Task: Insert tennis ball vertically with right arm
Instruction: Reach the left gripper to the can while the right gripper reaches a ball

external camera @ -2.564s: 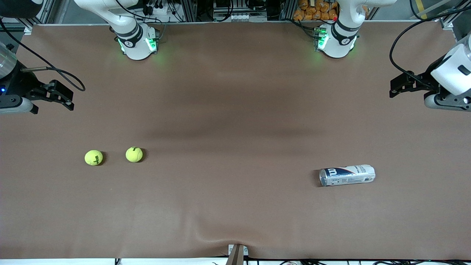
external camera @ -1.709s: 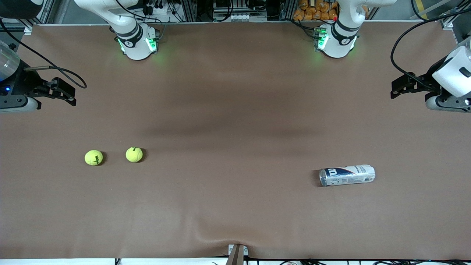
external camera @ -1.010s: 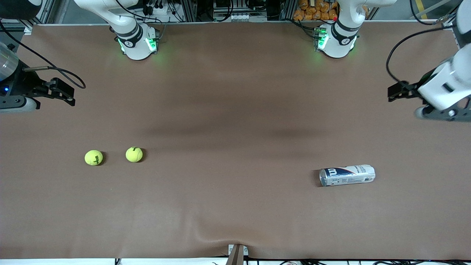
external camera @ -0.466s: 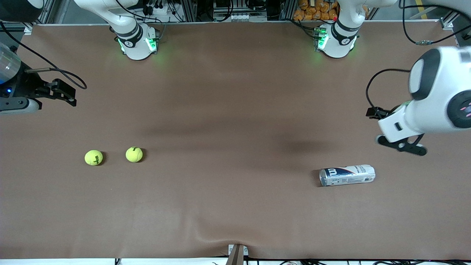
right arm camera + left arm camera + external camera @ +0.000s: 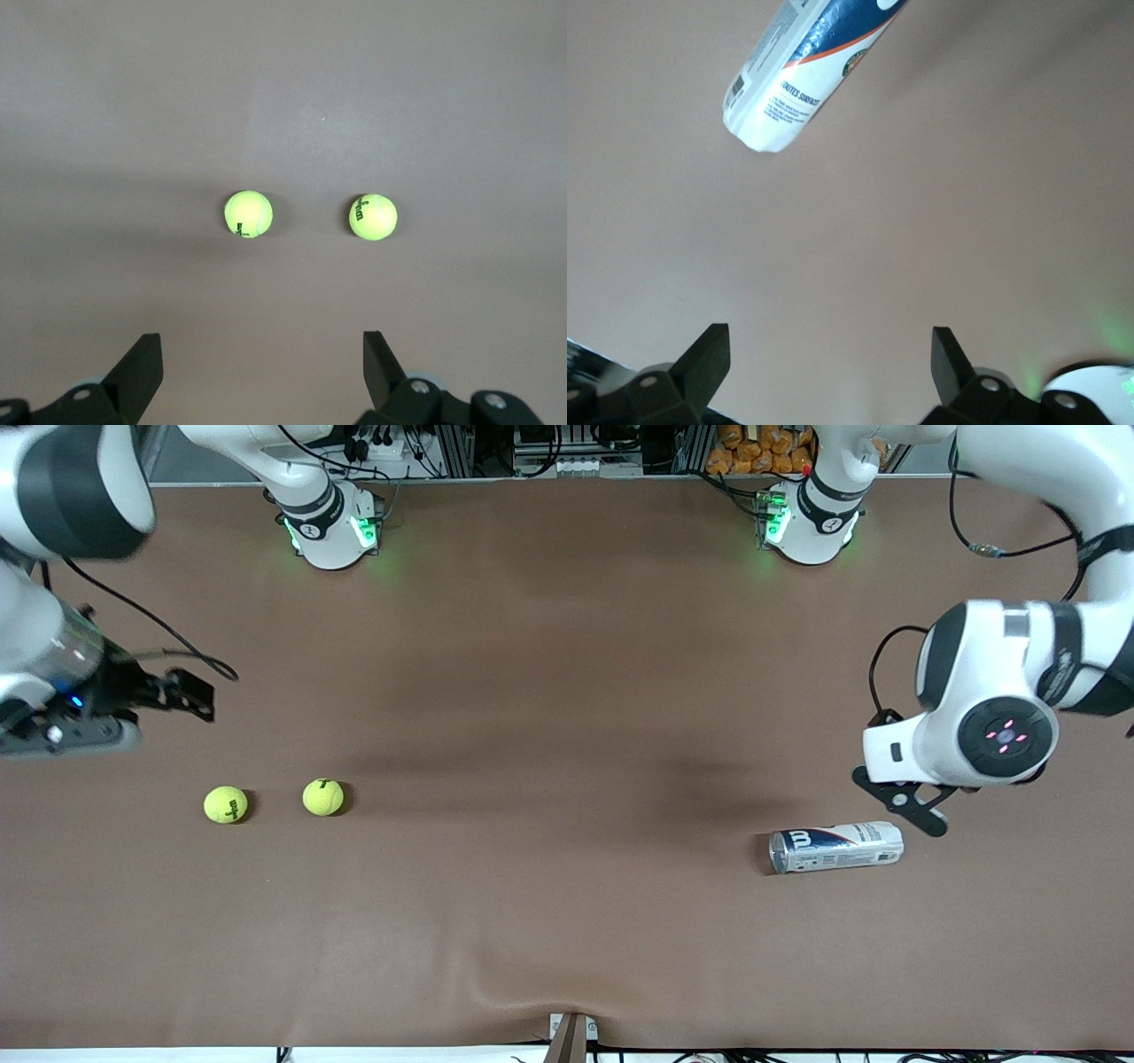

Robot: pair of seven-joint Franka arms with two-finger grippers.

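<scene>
Right gripper (image 5: 257,376) jaws wide, empty, over bare table (image 5: 549,921) toward the right arm's end. Two tennis balls (image 5: 226,804) (image 5: 322,797) lie side by side, apart. Left gripper (image 5: 828,372) wide, empty, above the table just beside the can (image 5: 835,848) lying on its side.

Two yellow-green tennis balls (image 5: 226,804) (image 5: 322,797) rest side by side but apart on the brown table, ahead of the open right gripper (image 5: 261,376), untouched. The ball can (image 5: 836,847), white and blue with a metal rim, lies on its side just below the open left gripper (image 5: 828,376).
</scene>
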